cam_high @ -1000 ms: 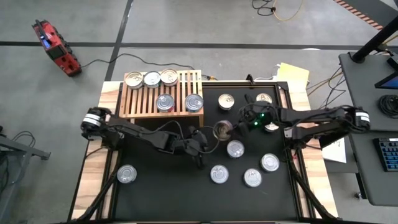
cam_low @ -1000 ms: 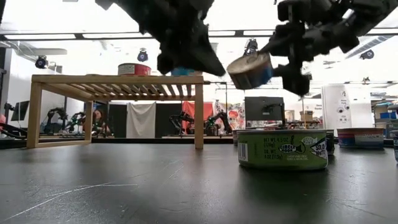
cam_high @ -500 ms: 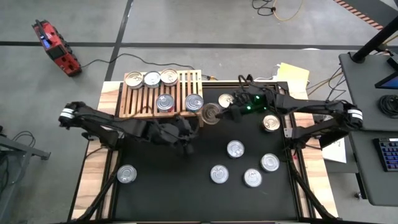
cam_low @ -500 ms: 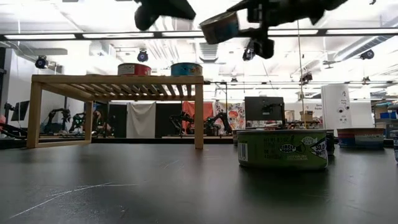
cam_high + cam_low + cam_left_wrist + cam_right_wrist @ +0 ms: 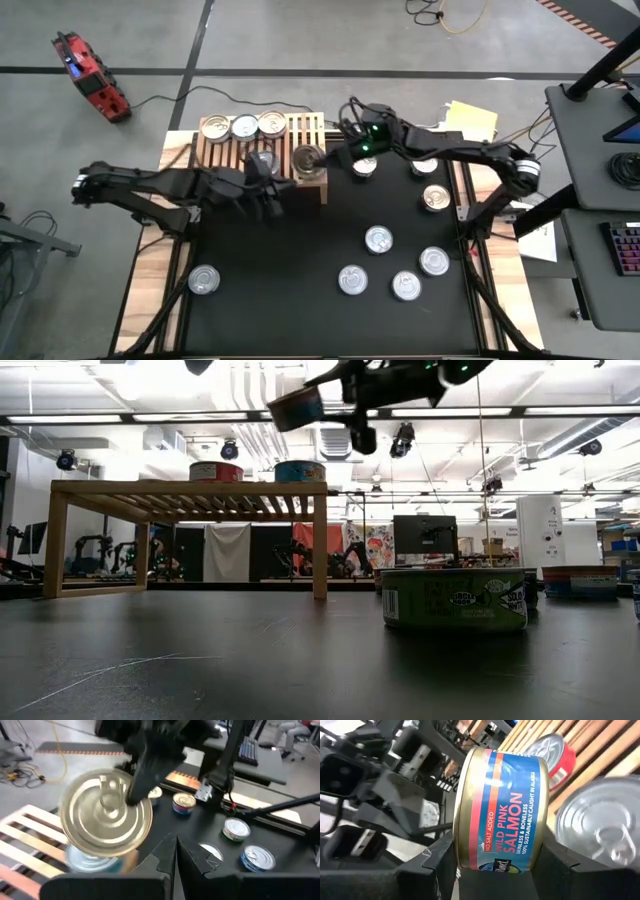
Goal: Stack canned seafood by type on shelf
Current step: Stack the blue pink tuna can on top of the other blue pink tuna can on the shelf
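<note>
The right gripper [image 5: 322, 160] is clamped on a salmon can [image 5: 308, 159], its blue and red label reading wild pink salmon, held in the air over the shelf's [image 5: 225, 168] front right corner, above a silver-lidded can [image 5: 600, 822] that rests there. The left gripper [image 5: 266, 196], fingers pressed together and empty, hovers at the shelf's front edge. Three cans [image 5: 244, 126] line the shelf's back edge. Other cans [image 5: 379, 239] sit scattered on the black mat [image 5: 300, 300], one near its front left corner.
</note>
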Robot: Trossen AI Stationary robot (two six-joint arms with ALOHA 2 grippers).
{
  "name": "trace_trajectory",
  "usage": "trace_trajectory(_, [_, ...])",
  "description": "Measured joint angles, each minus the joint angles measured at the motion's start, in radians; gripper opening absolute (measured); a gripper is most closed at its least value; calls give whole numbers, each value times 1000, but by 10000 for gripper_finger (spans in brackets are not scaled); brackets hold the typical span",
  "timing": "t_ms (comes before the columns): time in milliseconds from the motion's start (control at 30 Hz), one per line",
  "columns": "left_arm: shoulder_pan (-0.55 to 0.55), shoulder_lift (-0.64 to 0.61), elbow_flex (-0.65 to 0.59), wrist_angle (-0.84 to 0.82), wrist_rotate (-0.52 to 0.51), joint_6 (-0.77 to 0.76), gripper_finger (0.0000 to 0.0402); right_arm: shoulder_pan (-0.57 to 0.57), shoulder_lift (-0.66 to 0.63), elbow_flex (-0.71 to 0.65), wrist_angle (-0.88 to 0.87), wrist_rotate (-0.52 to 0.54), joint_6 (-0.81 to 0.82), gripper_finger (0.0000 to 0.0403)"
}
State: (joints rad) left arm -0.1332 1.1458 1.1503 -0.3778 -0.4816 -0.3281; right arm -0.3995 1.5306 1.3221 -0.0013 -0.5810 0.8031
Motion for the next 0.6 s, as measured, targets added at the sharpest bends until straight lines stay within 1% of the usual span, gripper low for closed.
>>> trace_trajectory(200, [61,-70,0,-65,1,73,0,-47,110,98,-2,-22,51,191])
trace_trajectory(333, [109,-86,0,-108,2,73,0,-63,154,142,-2,-26,69,191])
trace_trajectory(367, [124,-88,0,-108,18,64,0,-66,160,151,-2,-28,70,191])
trace_trajectory(433, [172,-95,0,-84,120,43,0,-71,169,165,-2,-30,71,191])
trace_trajectory(600, [340,-109,0,32,537,-1,0,-93,170,179,7,-32,39,191])
